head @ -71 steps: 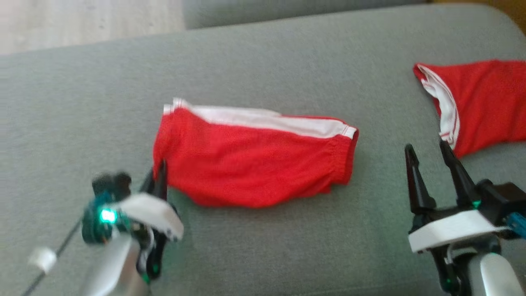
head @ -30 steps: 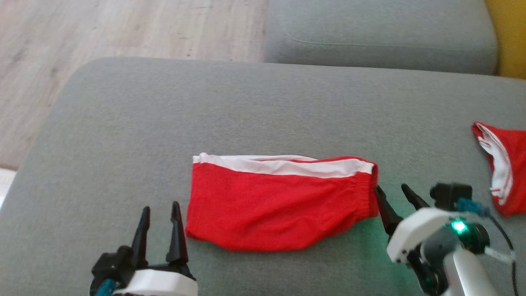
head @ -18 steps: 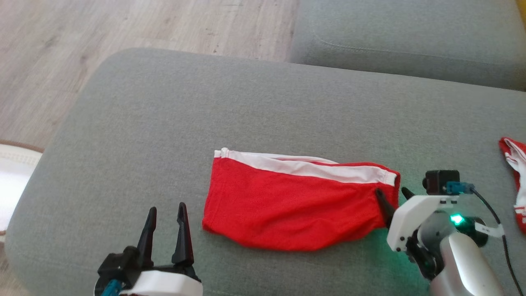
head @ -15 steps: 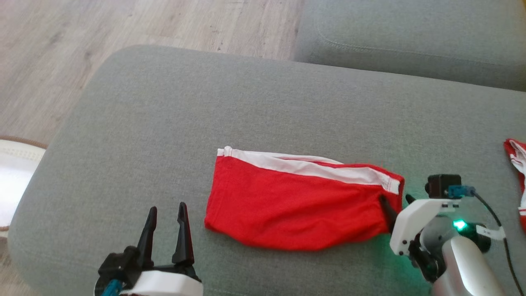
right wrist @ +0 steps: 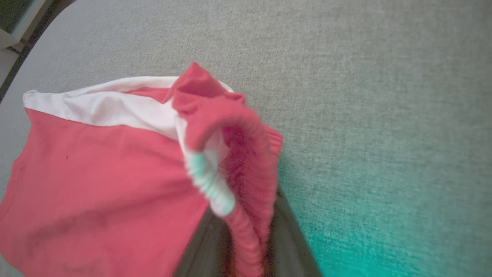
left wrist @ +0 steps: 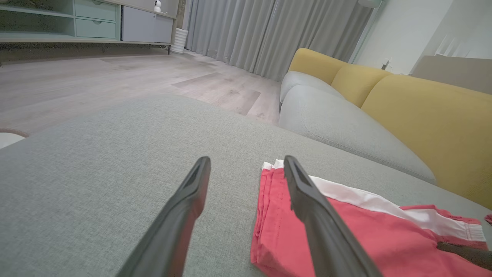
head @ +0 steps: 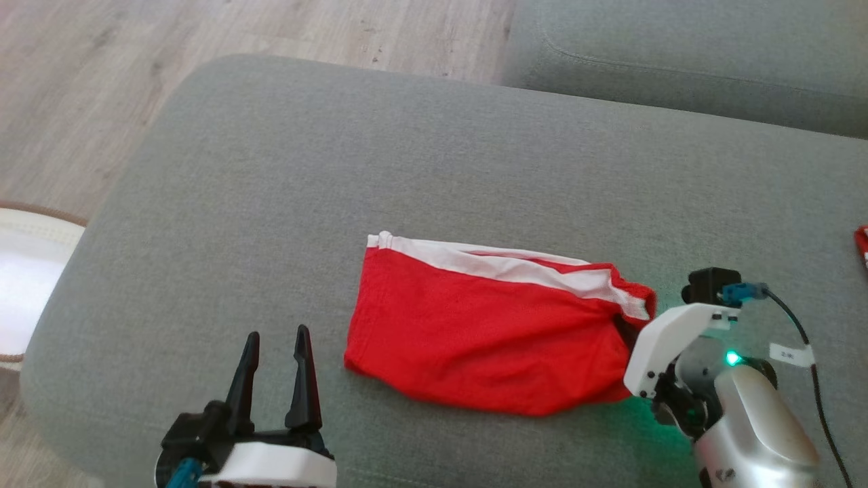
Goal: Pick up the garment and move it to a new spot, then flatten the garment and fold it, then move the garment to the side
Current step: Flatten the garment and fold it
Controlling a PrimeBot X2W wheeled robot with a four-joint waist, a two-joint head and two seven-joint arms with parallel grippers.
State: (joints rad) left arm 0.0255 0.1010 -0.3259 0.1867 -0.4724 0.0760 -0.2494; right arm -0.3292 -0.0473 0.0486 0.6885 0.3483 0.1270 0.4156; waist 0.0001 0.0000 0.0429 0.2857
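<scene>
Red shorts [head: 488,346] folded flat, mid grey cushion [head: 339,169]. R gripper [head: 622,325] pinching waistband [right wrist: 230,161] end, fabric bunched there. L gripper [head: 277,337] fingers apart, empty, just left of shorts.

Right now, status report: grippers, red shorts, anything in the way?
Left gripper open, beside red shorts. Right gripper shut on their waistband end. Other red cloth far right, apart.
</scene>
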